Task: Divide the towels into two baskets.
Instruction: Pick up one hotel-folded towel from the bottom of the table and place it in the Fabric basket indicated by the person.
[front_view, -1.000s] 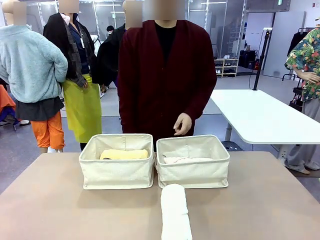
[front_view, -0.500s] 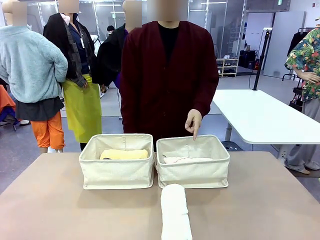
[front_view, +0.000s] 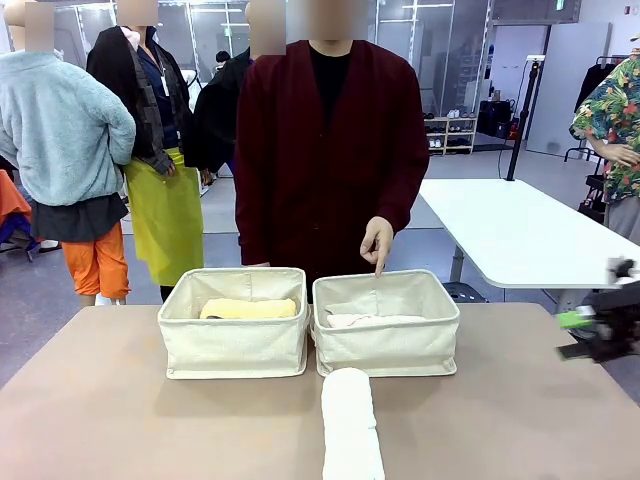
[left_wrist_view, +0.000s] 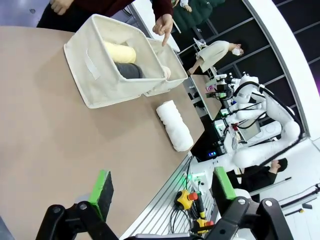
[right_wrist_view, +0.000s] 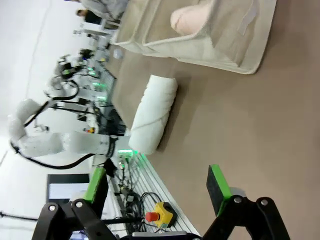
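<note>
One white towel (front_view: 351, 428) lies nearest the robot's side of the table (front_view: 120, 420), rolled into a thick cylinder with its far end just in front of the right basket (front_view: 386, 322), probably left there as the last piece to sort. Both grippers stand open and hold nothing: the left gripper (left_wrist_view: 160, 195) hovers above bare tabletop well short of the roll, and the right gripper (right_wrist_view: 157, 187) hangs over the table's right edge, where the front view shows it as a blurred black shape with a green pad. Beyond the white roll the two baskets sit side by side, walls touching. The left basket (front_view: 237, 322) holds the pale yellow towel (front_view: 249, 309) with the dark grey towel (left_wrist_view: 129, 71) beside it; the right basket holds the pale pink towel (right_wrist_view: 192, 19). That split suggests the white roll belongs in the right basket, and the person's hand (front_view: 377, 241) at the far side points a finger down over its rear rim, seemingly saying so. No brand, label or readable writing shows on towels or baskets.
</note>
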